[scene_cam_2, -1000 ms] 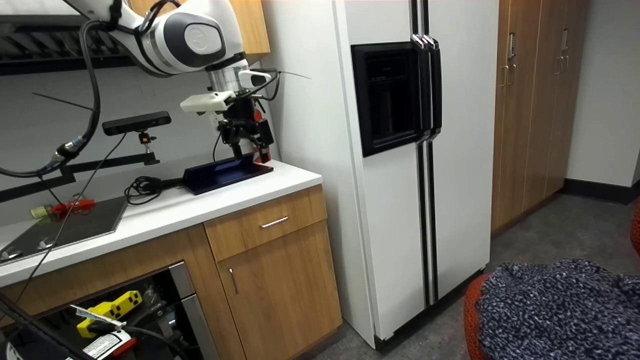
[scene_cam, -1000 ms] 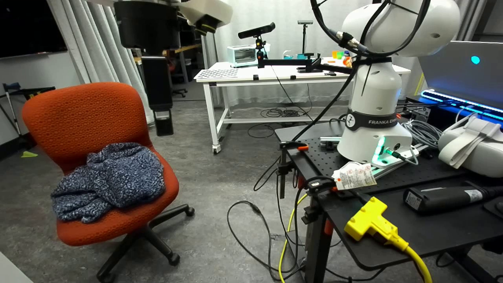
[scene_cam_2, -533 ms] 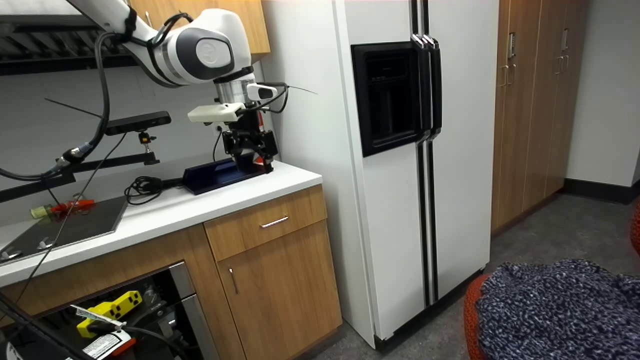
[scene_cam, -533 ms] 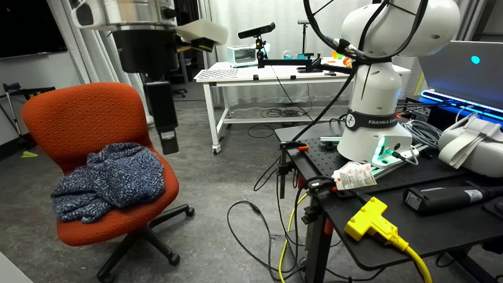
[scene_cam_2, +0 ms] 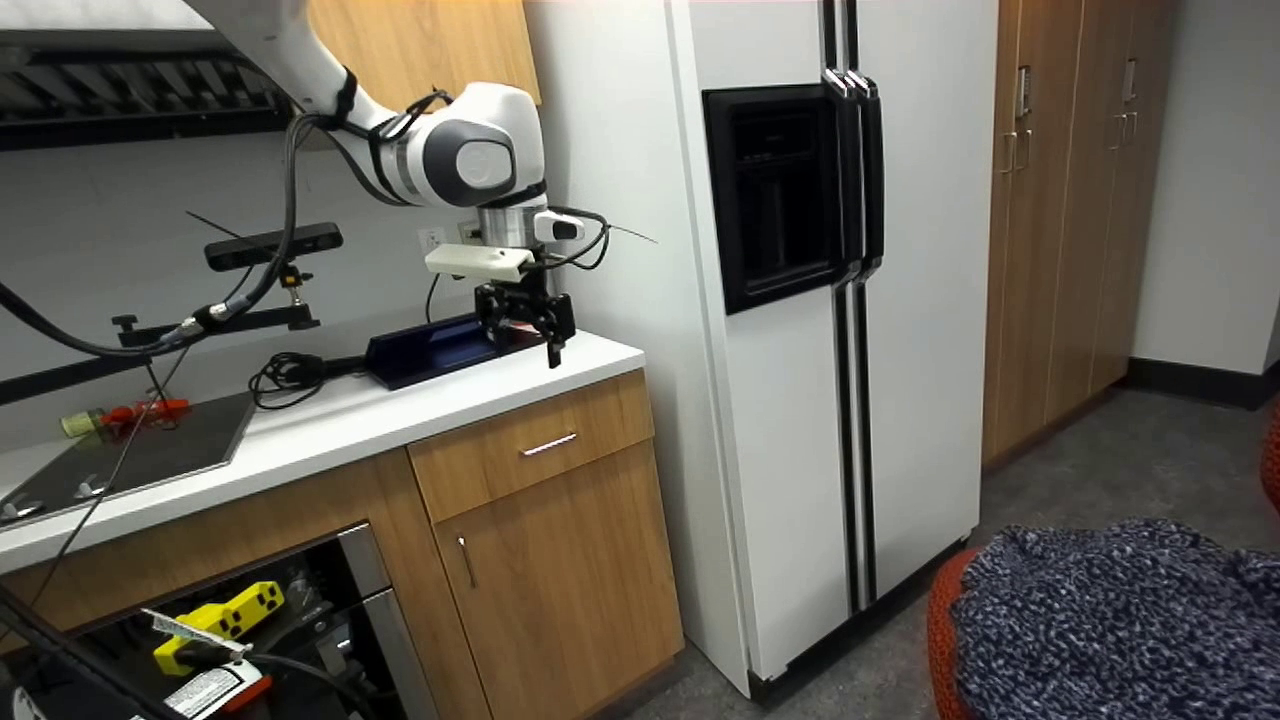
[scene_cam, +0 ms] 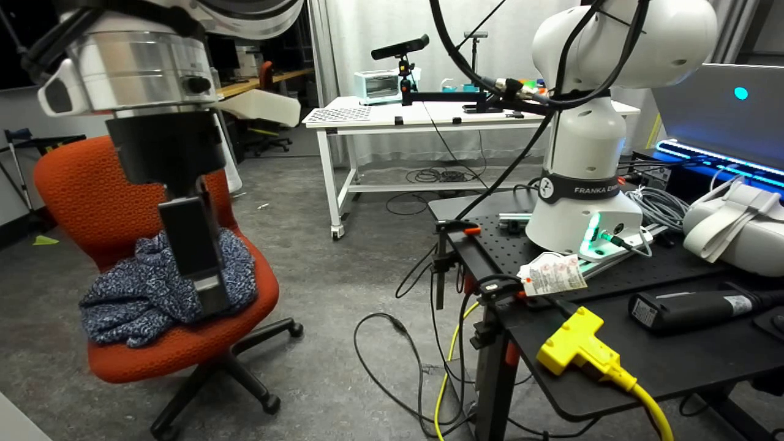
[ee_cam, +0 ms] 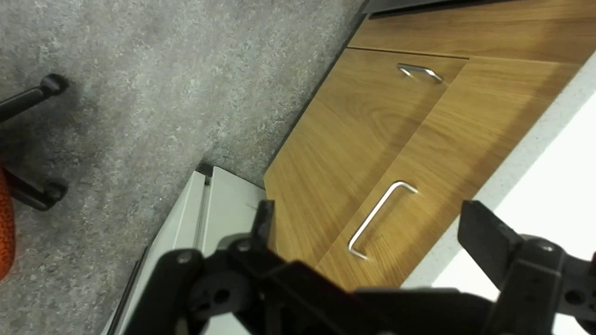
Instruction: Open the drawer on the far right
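Watching gripper (scene_cam_2: 527, 350) hang, jaws spread wide; drawer (scene_cam_2: 500, 458) closed at its six o'clock (fridge (scene_cam_2: 785, 400) at three).

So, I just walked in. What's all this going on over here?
A robot arm is at work by a kitchen counter; the job is to open the wooden drawer beside the fridge. Right now its black end effector hangs near the counter's front edge, open and holding nothing. The drawer is shut, and its metal handle, lower down, is not yet gripped. Most likely the arm will reach for that handle next.
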Motion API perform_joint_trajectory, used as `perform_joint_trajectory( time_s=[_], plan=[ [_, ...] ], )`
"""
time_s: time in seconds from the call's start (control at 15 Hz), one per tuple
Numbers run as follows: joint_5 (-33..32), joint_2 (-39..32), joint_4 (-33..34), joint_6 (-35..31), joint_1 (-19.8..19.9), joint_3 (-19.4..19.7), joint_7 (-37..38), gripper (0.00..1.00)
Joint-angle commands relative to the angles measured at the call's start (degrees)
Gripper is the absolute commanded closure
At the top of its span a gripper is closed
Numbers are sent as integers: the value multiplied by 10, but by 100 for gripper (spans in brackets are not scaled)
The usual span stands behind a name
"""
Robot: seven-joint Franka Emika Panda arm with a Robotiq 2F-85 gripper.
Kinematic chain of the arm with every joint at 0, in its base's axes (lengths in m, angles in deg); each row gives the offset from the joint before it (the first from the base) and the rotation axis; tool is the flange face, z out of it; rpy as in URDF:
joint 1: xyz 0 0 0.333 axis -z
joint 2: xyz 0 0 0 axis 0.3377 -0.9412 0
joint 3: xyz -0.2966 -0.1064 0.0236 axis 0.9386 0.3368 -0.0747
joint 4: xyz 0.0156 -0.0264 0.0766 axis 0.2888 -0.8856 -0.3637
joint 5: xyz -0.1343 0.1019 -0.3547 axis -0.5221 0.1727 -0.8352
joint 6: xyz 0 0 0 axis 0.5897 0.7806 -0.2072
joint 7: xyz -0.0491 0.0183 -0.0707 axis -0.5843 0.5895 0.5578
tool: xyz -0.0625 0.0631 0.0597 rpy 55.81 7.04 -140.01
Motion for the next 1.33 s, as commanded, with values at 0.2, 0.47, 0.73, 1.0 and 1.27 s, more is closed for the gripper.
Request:
perform_joint_trajectory(
  time_s=[0.2,0.47,0.73,1.0,1.27],
  plan=[
    [-2,-10,7,2,7,-8,3,0],
    [-10,-22,11,0,8,-4,6,0],
    [-59,-68,50,-8,2,5,13,0],
    [-53,-131,112,-24,11,-1,-1,0],
    [-32,-193,171,-32,27,-10,-13,25]
  ],
)
